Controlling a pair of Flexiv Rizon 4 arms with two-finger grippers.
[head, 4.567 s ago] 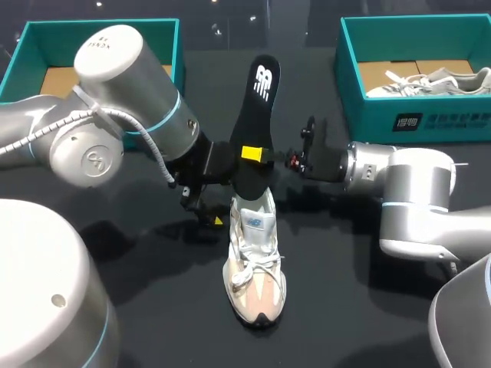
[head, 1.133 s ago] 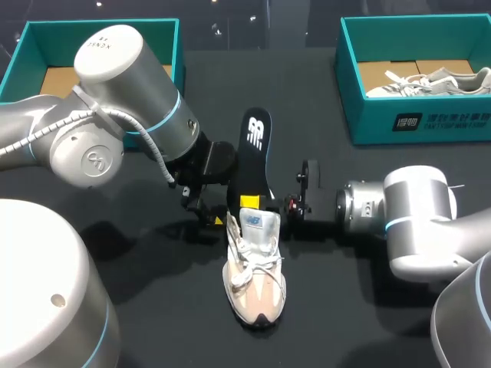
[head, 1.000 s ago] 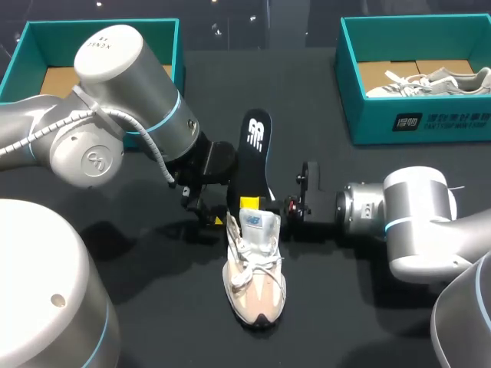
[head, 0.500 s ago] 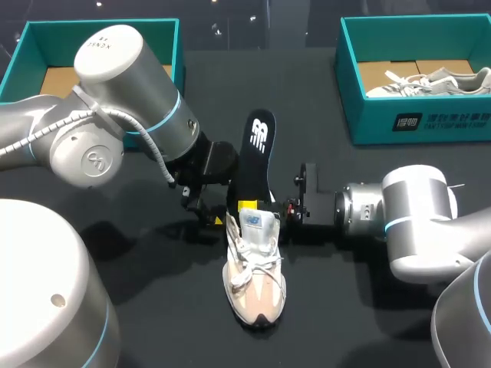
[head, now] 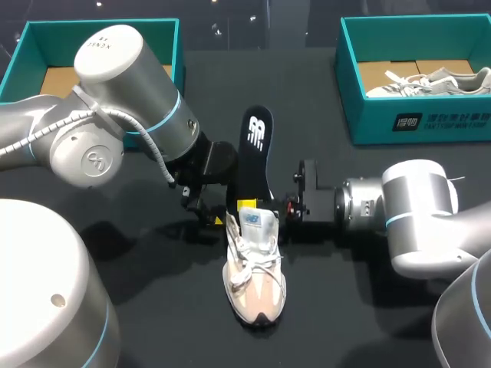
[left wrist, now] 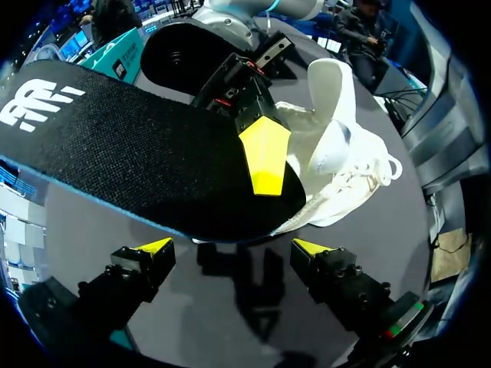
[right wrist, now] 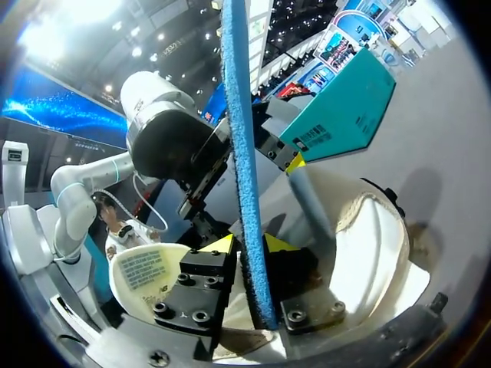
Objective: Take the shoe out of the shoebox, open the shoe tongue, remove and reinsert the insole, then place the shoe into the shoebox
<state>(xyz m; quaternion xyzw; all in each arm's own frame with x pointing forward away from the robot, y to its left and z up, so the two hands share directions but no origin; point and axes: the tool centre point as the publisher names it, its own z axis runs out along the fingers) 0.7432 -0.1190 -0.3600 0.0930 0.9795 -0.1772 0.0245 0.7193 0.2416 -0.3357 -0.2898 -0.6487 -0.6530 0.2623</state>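
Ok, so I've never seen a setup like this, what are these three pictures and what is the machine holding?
It is a robot with two arms at a dark table. One picture looks down from above and behind: the left arm enters from the left, the right arm from the right. The two round pictures come from cameras on the wrists, looking along the yellow-tipped fingers. A pale shoe stands on the table between the arms. The right gripper is shut on a black insole, held upright with its lower end at the shoe's opening. The left gripper is open beside the shoe, holding nothing. At the back sit two teal boxes: the left shoebox, and the right shoebox with a second shoe inside.
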